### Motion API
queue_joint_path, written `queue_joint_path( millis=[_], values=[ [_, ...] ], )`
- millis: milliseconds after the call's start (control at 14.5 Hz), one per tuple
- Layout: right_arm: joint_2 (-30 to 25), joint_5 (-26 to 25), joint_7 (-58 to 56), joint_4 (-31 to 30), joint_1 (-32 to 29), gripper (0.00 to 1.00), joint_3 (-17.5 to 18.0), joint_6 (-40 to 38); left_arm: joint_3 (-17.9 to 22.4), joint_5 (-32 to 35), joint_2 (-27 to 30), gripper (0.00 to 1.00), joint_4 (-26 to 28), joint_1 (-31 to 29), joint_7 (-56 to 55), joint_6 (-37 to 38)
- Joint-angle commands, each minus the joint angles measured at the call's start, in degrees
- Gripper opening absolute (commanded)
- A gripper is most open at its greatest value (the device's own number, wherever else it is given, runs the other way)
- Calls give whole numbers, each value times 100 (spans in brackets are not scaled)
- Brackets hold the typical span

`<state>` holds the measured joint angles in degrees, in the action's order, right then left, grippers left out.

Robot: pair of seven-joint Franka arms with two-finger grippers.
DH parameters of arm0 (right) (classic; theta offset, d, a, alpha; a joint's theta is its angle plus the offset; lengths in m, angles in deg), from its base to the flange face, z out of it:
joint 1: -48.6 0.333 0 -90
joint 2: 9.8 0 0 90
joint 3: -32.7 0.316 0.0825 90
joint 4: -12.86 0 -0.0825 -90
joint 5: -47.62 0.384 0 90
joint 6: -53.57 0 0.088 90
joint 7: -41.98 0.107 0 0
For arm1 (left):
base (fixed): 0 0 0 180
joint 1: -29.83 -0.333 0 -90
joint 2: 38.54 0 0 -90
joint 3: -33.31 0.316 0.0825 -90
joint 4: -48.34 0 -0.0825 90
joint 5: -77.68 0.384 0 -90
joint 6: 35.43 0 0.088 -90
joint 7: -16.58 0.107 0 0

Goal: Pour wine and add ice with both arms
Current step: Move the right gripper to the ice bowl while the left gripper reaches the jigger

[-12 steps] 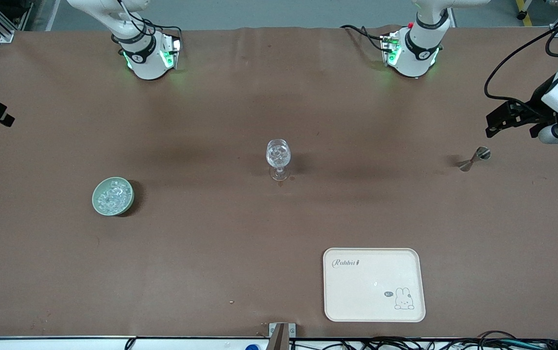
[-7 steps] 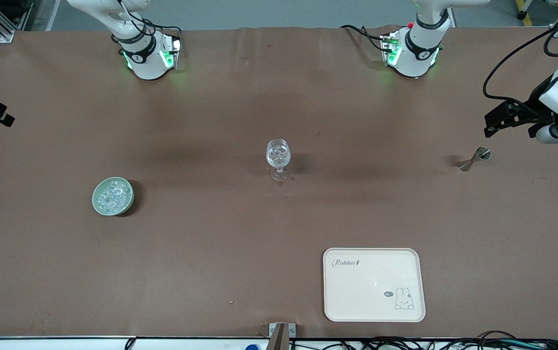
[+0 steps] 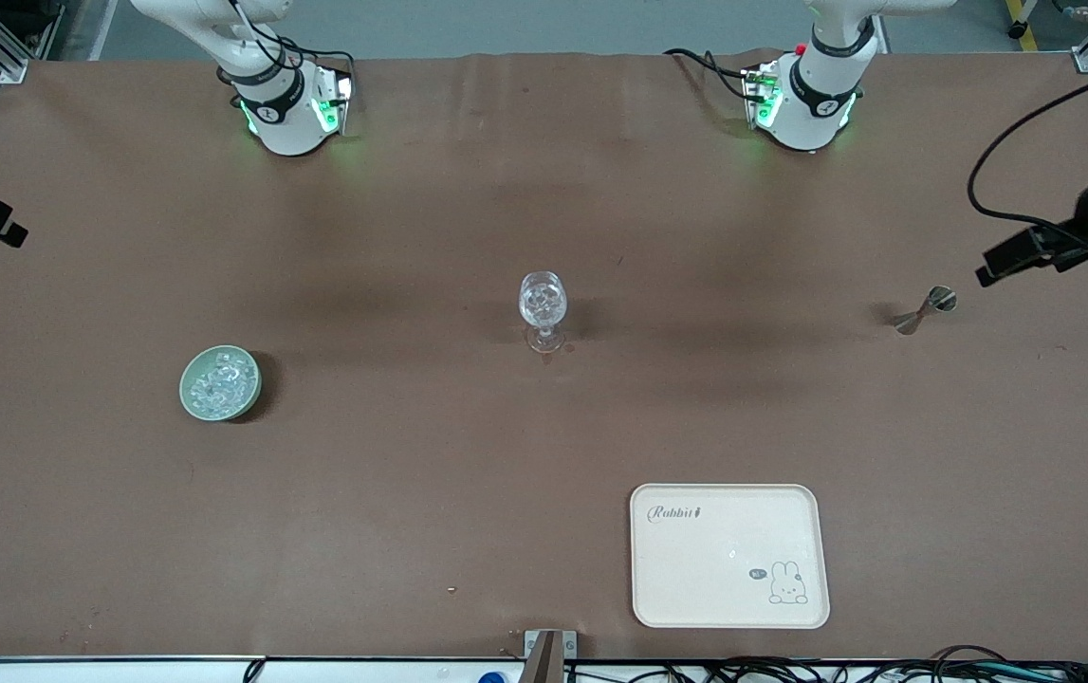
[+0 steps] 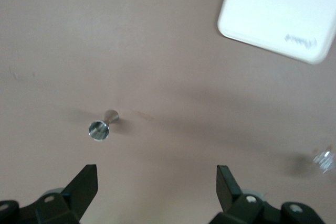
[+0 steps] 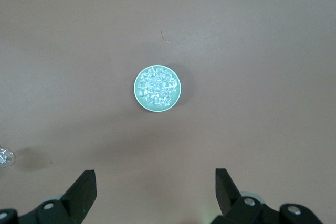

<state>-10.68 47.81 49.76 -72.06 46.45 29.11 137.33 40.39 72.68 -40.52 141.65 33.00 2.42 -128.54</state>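
Ice [image 3: 220,380] piled in green bowl [image 3: 189,396] on desk [image 3: 411,474], toward right arm's end. Right claw [image 5: 155,188] spread wide, held high over bowl. Left claw [image 4: 157,184] also wide, over metal jigger [image 4: 99,128].

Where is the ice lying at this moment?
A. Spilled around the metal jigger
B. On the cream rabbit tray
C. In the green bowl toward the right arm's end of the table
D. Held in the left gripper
C: the ice fills the green bowl toward the right arm's end of the table; the right wrist view shows the same heap inside the bowl's rim.
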Motion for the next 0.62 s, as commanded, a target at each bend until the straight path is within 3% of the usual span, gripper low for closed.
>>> queue_joint_path(
  millis=[0, 207, 553],
  values=[
    [17, 52, 23, 20, -13, 100, 17, 209, 590, -571, -302, 100, -85, 17, -673, 38],
    [253, 43, 14, -128, 83, 100, 34, 455, 1197, -1168, -741, 100, -85, 8, -1246, 152],
    [904, 43, 14, -1024, 101, 100, 34, 1719, 2006, -2021, -1689, 100, -94, 0, -2099, 293]
  ],
)
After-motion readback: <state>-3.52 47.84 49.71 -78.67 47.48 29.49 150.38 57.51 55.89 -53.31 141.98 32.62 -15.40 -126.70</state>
